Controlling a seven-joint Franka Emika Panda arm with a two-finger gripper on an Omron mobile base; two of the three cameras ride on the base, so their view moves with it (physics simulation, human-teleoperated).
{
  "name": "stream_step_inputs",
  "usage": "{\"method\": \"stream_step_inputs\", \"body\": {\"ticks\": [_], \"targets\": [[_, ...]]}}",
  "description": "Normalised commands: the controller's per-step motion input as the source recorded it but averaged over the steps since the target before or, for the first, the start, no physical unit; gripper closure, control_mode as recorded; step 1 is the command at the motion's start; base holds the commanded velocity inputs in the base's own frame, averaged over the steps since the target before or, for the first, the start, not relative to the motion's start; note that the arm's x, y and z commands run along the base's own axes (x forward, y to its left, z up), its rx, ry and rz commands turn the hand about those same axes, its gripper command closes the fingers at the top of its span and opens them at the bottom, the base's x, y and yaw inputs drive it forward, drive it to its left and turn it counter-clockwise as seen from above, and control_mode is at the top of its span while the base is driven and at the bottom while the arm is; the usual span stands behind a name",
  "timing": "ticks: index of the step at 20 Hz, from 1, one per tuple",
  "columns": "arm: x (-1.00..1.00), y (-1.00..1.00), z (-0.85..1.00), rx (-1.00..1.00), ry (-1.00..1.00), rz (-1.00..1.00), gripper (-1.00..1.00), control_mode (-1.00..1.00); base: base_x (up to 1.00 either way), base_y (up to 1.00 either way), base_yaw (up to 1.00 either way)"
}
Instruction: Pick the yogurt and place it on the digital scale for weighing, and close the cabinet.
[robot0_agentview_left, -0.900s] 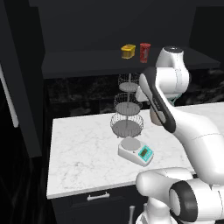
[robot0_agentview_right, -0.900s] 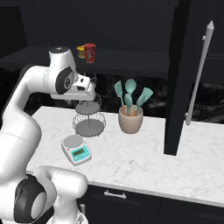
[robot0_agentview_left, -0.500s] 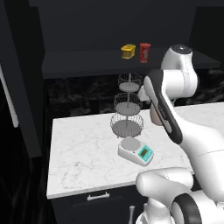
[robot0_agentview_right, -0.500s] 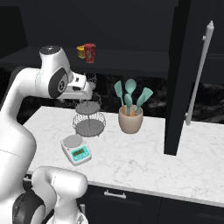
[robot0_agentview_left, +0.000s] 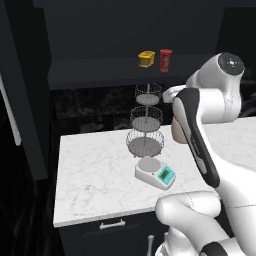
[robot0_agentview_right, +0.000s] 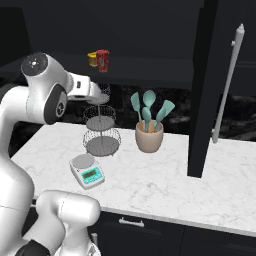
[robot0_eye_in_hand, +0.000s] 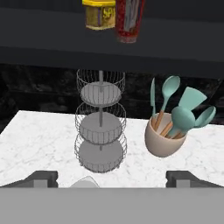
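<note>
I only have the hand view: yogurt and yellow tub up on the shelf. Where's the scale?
Observer: The scale sits on the counter, just in front of the wire stand; its plate is bare.
Operator: Are the cabinet doors shut?
Observer: No. The right door stands swung out over the counter.
Operator: And the left one?
Observer: The left door looks swung open too, at the counter's left end.

Hand view crops the yogurt (robot0_eye_in_hand: 128, 19) top (yellow container (robot0_eye_in_hand: 99, 13) too)
</note>
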Motion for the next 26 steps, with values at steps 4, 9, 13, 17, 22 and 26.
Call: {"method": "stream_step_inputs", "body": {"ticks": [4, 9, 13, 17, 22, 26], "targets": [[0.00, 0.00, 0.27, 0.00, -0.35, 0.00, -1.00, -1.00, 0.00, 0.00, 0.00], [0.00, 0.00, 0.34, 0.00, -0.21, 0.00, -1.00, -1.00, 0.00, 0.00, 0.00], [0.00, 0.00, 0.57, 0.00, 0.00, 0.00, -1.00, -1.00, 0.00, 0.00, 0.00], [0.00, -0.02, 0.55, 0.00, 0.00, 0.00, -1.00, -1.00, 0.00, 0.00, 0.00], [0.00, 0.00, 0.34, 0.00, -0.04, 0.00, -1.00, -1.00, 0.00, 0.00, 0.00], [0.41, -0.10, 0.00, 0.01, -0.03, 0.01, -1.00, -1.00, 0.00, 0.00, 0.00]]}}
